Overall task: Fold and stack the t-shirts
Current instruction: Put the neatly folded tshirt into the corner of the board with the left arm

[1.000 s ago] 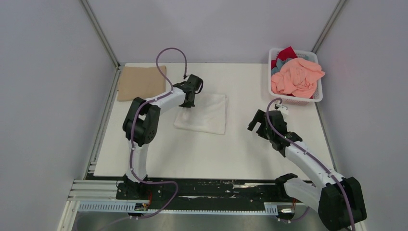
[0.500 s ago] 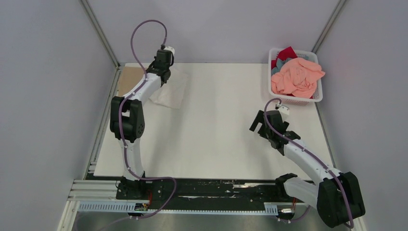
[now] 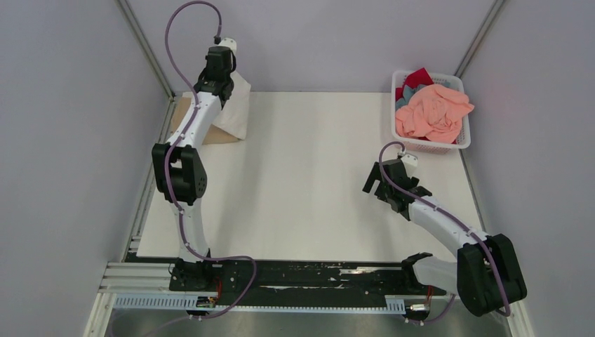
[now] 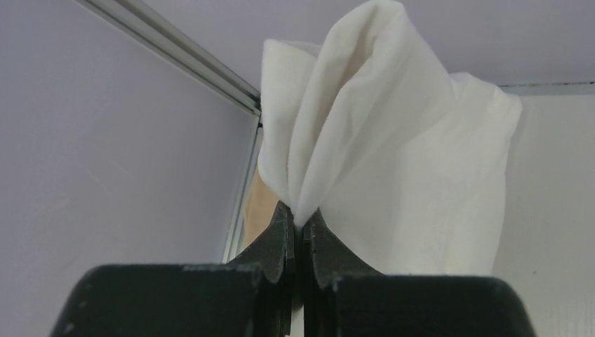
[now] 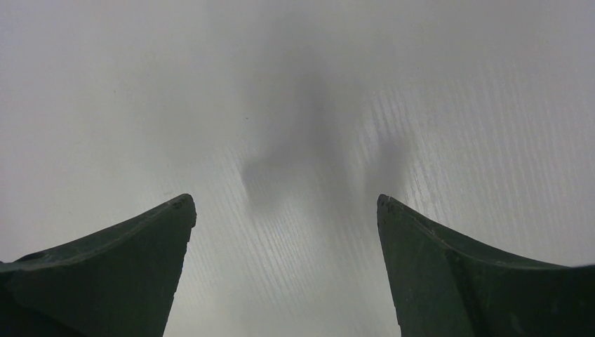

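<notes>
Top view: the white shirt (image 3: 235, 112) hangs at the far left corner of the bench (image 3: 316, 196), partly covering the tan shirt (image 3: 184, 116) lying flat there. A salmon shirt (image 3: 431, 112) is heaped with others in the basket (image 3: 459, 144) at the far right.

Left wrist view: the left fingers (image 4: 281, 239) are clenched on a bunched fold of the white shirt, with the tan shirt showing below.

Right wrist view: the right fingers (image 5: 140, 246) are spread wide, grasping nothing, above bare bench.

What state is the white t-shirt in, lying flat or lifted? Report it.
Lifted. The left claw is shut on a pinched edge of the white t-shirt, which hangs bunched over the tan t-shirt.
</notes>
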### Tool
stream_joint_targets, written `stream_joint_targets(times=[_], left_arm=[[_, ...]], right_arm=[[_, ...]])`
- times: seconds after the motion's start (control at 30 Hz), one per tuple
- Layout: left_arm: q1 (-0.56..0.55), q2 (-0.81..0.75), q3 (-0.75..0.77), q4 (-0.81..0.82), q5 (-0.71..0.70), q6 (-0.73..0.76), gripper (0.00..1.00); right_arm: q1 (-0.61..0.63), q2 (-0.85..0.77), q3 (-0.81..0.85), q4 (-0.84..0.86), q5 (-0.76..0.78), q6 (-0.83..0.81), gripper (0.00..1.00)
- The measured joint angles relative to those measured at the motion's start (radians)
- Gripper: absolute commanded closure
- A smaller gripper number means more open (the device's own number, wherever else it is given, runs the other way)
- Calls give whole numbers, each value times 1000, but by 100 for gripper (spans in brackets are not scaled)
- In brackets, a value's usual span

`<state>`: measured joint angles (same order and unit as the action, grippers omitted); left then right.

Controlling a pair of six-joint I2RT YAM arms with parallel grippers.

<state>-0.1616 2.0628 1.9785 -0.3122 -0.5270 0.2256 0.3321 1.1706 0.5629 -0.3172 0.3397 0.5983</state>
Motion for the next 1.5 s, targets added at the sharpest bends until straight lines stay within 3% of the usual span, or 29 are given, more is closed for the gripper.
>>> stream_joint_targets(times=[0.37, 0.67, 1.2, 1.3, 1.33, 1.4, 1.5], left_arm=[[5, 4, 91, -64, 10, -28, 100], [43, 4, 39, -72, 52, -66, 100], [249, 110, -6, -60, 249, -72, 100], [269, 172, 18, -64, 251, -76, 74], [274, 201, 36, -71, 242, -81, 40], [278, 245, 74, -83, 214, -93, 5], [280, 282, 116, -105, 170, -124, 0]], right_arm=[[0, 2, 3, 1, 0, -3, 0], [0, 2, 3, 0, 0, -5, 0], [0, 13, 3, 0, 9, -6, 0], [0, 27, 8, 0, 9, -5, 0], [0, 32, 10, 0, 8, -5, 0], [0, 38, 16, 0, 9, -2, 0], [0, 39, 25, -2, 9, 0, 0]])
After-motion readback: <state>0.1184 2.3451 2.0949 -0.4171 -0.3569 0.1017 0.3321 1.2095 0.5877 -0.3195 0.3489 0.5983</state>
